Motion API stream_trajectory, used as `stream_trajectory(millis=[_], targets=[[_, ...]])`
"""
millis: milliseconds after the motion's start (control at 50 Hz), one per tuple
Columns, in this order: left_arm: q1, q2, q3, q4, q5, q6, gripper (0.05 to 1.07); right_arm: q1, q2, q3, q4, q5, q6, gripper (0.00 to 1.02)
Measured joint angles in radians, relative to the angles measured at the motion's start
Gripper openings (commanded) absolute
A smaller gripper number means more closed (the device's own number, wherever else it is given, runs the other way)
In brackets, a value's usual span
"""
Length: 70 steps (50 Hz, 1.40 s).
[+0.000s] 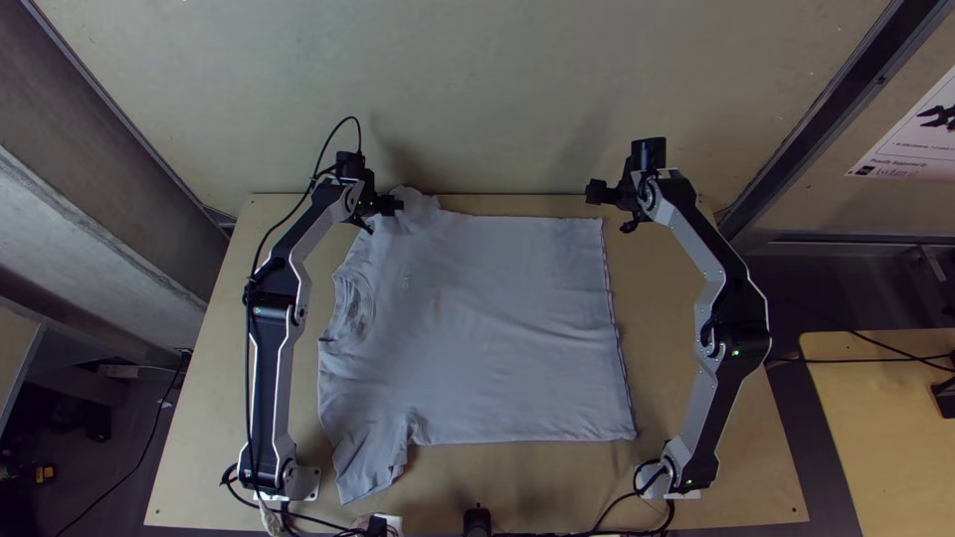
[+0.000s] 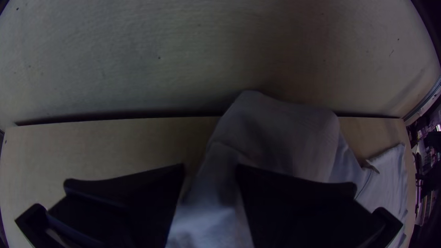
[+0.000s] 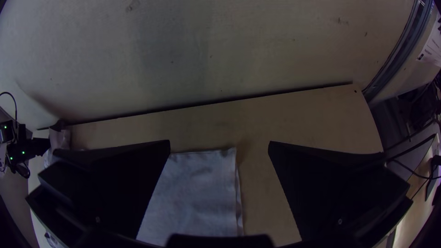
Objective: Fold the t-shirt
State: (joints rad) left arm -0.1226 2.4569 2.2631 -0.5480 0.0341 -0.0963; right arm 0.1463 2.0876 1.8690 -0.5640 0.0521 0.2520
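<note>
Robotics lab or workshop, by the look of it; which, can't say. Two jointed silver-grey robot arms with black joints (image 1: pixel 732 343) stand at the near corners of a light wooden table (image 1: pixel 557 477). Black cables (image 1: pixel 607 511) trail along its near edge. Plain pale upright panel (image 1: pixel 477 99) at far side, dark metal strip (image 1: pixel 830 99) on its right. Farther right: white printed poster (image 1: pixel 920 129) bearing a black mechanical shape; below, a second pale wooden table (image 1: pixel 885 438), cables running onto it. Dark floor (image 1: pixel 119 428) left.

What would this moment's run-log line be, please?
T-shirt spread, unfolded | left tool open, at far sleeve | right tool open, near far hem corner
</note>
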Motion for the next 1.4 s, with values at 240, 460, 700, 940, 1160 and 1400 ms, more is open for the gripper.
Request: stream_trajectory(millis=[240,460,700,940,1160,1400], targets=[[-0.001,0.000,0.002,0.012,0.000,-0.001,0.08,-0.011,0.051,0.029,-0.039,0.000,0.031,0.97],[0.000,-0.001,0.002,0.004,0.000,-0.001,0.08,-0.012,0.182,0.201,-0.185,0.000,0.063,0.95],[0.000,-0.008,0.002,-0.004,0.000,-0.001,0.08,-0.011,0.343,0.381,-0.298,0.000,0.071,0.87],[0.000,-0.018,0.002,-0.011,0.000,-0.001,0.08,-0.009,0.387,0.406,-0.315,0.000,0.096,0.86],[0.000,-0.023,0.002,-0.017,0.000,-0.001,0.08,0.002,0.394,0.412,-0.319,0.003,0.100,0.46],[0.000,-0.025,0.002,-0.040,0.000,-0.002,0.08,0.004,0.406,0.423,-0.316,0.005,0.095,0.03]])
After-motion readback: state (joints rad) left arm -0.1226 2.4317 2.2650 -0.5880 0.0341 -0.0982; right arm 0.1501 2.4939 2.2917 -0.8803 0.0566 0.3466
